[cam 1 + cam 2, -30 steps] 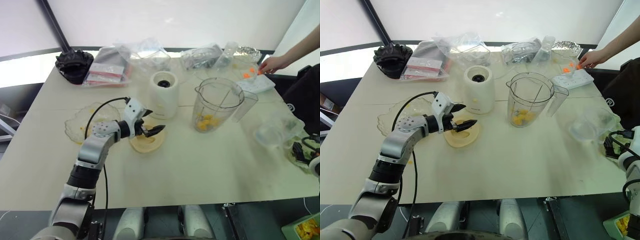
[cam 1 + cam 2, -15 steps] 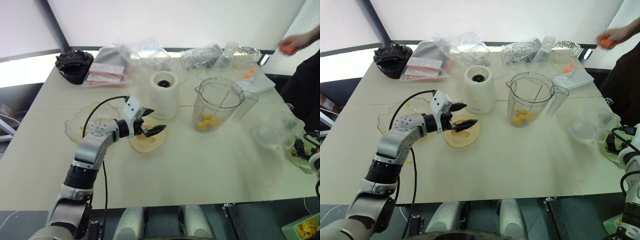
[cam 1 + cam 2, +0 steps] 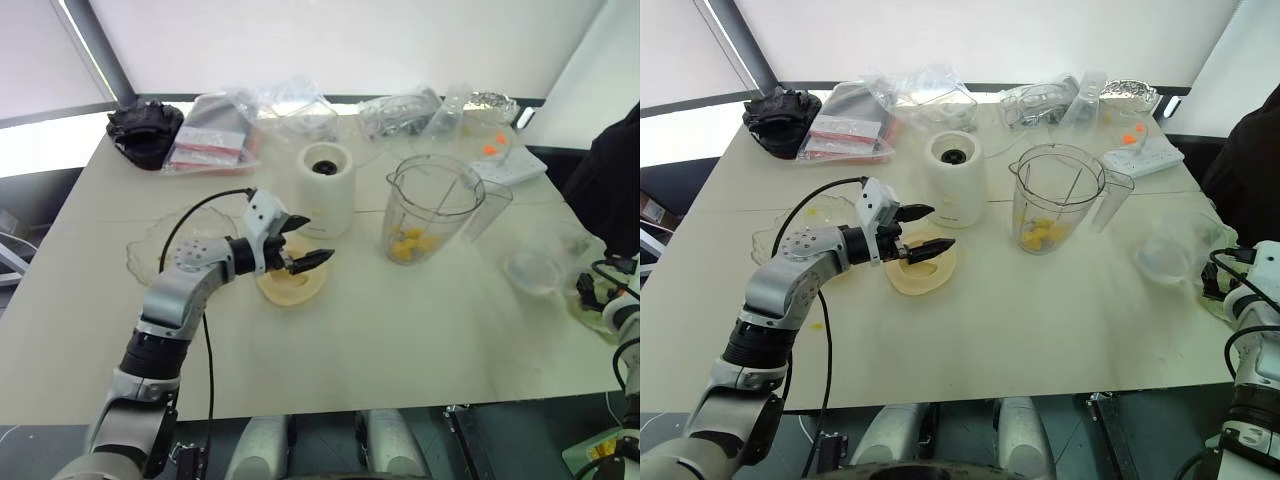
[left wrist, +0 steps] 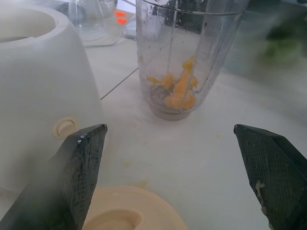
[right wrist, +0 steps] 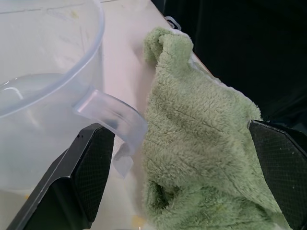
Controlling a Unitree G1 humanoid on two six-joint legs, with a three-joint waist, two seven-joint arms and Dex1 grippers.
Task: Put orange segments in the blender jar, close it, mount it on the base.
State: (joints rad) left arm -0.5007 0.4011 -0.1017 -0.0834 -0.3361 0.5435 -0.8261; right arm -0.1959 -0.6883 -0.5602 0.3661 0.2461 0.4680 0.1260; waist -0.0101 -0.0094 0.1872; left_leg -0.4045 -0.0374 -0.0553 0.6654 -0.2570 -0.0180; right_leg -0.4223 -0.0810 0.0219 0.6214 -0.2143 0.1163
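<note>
Blender jar: the blender jar (image 3: 432, 207) stands upright on the table (image 3: 400, 330), uncovered and apart from the base, so its mouth is free for loading and then closing.
Orange segments: the orange segments (image 4: 178, 88) lie at the jar bottom around the blade (filling appears done, judged from the fruit already inside).
Base: the base (image 3: 327, 188) stands beside the jar on the robot's left, dark socket facing up, ready to receive the jar.
Lid: the flat cream-yellow lid (image 3: 291, 283) lies on the table in front of the base, within the left arm's reach; it is probably the next part needed.
Left gripper: the left gripper (image 3: 305, 252) hovers well above the lid, pointing toward the jar, jaws spread wide with nothing between them.
Right gripper: the right gripper (image 5: 187, 191) is at the table's right edge, jaws fully apart and holding nothing; a green cloth (image 5: 201, 153) lies between its fingers, beside a clear cup (image 5: 43, 86) with a handle.
Glass dish: the wavy-edged dish (image 3: 165, 245) rests behind the left forearm, with a few scraps in it.
Stage: closing and mounting remain.
</note>
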